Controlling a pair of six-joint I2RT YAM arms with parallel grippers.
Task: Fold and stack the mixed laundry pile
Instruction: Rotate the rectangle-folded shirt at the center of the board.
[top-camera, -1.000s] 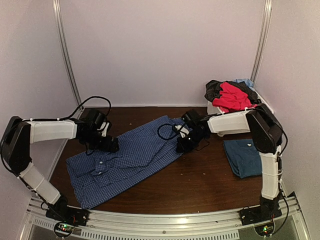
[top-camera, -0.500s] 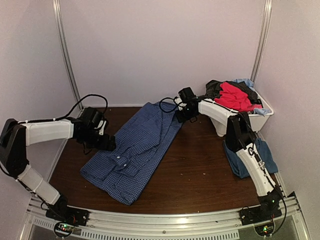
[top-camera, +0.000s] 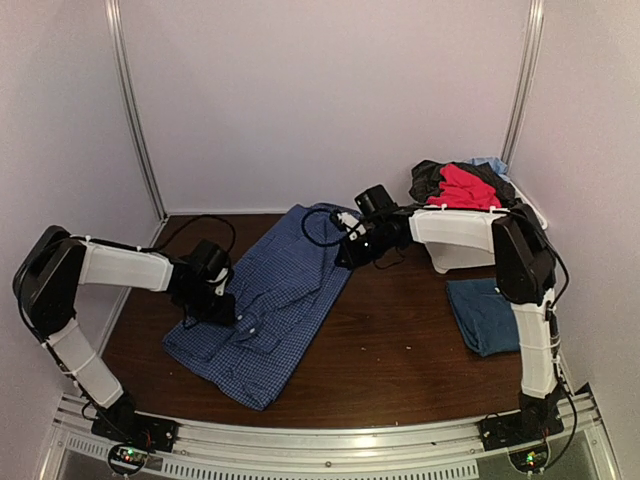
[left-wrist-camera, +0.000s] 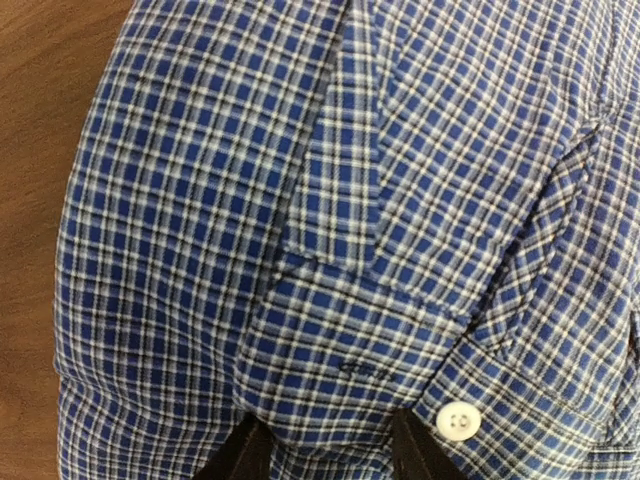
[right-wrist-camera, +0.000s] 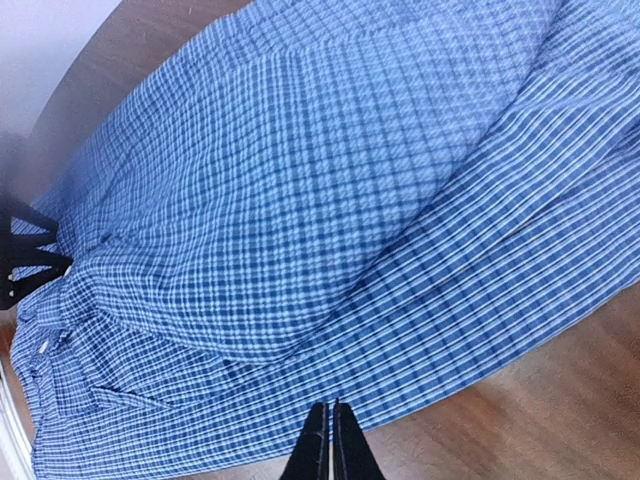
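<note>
The blue-and-white checked shirt lies spread slantwise on the brown table. My left gripper presses down on its near left part by a white button. In the left wrist view that left gripper has its jaws apart with a hump of the shirt between them. My right gripper is at the shirt's far right edge. In the right wrist view this right gripper is shut right at the hem of the shirt. A folded dark-blue T-shirt lies at the right.
A white bin stands at the back right, holding red, black and light-blue clothes. The right arm reaches across in front of it. Walls close off the back and both sides. Bare table shows between the shirt and the T-shirt.
The shirt was swung from lying crosswise to slanting toward the back. The right gripper rose and moved toward the back at its right edge. The left gripper moved onto the shirt and its jaws narrowed.
</note>
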